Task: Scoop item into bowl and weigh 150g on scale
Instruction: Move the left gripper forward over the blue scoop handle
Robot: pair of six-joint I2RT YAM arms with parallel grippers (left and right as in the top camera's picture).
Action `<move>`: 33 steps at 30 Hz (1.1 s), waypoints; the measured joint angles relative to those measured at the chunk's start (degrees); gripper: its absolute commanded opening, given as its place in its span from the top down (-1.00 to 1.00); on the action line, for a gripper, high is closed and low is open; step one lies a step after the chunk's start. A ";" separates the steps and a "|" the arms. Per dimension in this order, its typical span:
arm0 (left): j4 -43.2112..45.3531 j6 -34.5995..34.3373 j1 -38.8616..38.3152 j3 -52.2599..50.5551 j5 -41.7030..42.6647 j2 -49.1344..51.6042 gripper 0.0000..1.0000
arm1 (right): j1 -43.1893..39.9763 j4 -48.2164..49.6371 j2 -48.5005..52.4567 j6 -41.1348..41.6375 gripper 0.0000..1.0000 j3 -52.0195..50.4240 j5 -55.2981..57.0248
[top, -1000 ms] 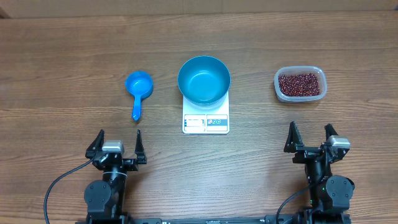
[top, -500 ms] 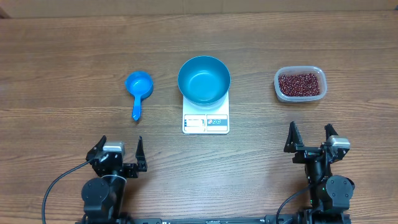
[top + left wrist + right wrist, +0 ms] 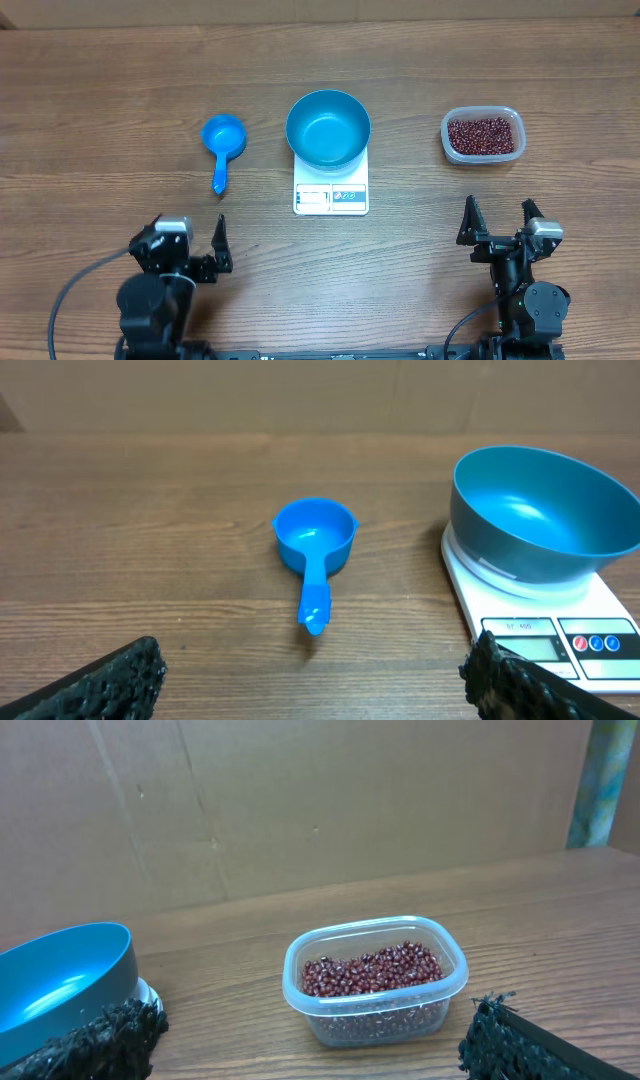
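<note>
The bright blue bowl (image 3: pixel 328 128) (image 3: pixel 545 510) (image 3: pixel 60 975) stands empty on the white scale (image 3: pixel 331 198) (image 3: pixel 530 630) at the table's middle. The item, small red-brown beans (image 3: pixel 483 134) (image 3: pixel 370 968), fills a clear plastic tub (image 3: pixel 446 137) (image 3: pixel 375 1010) at the right. A small blue handled scoop (image 3: pixel 223 140) (image 3: pixel 316 545) lies left of the bowl, handle toward me. My left gripper (image 3: pixel 188 232) (image 3: pixel 315 670) is open near the front edge, below the scoop. My right gripper (image 3: pixel 498 215) (image 3: pixel 315 1030) is open, in front of the tub. Neither holds anything.
The wooden table (image 3: pixel 100 90) runs wide to all sides. A brown cardboard wall (image 3: pixel 300 800) stands behind the table's far edge. Cables trail from both arm bases at the near edge.
My left gripper has drawn back slightly toward the near edge and shifted left. The right arm, bowl, scoop and tub have not moved.
</note>
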 measured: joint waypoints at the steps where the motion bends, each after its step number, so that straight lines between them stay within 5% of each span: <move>1: -0.07 0.00 0.00 1.49 0.00 2.47 -0.99 | 0.02 0.02 0.00 0.00 -1.00 0.00 0.00; 8: -3.56 -0.04 0.00 13.05 0.31 18.23 -0.99 | 0.00 0.00 0.00 0.00 -1.00 0.00 0.00; 33: -40.50 -1.27 0.35 64.39 2.78 70.69 -0.99 | 0.02 0.00 -0.02 0.00 -1.00 0.00 0.00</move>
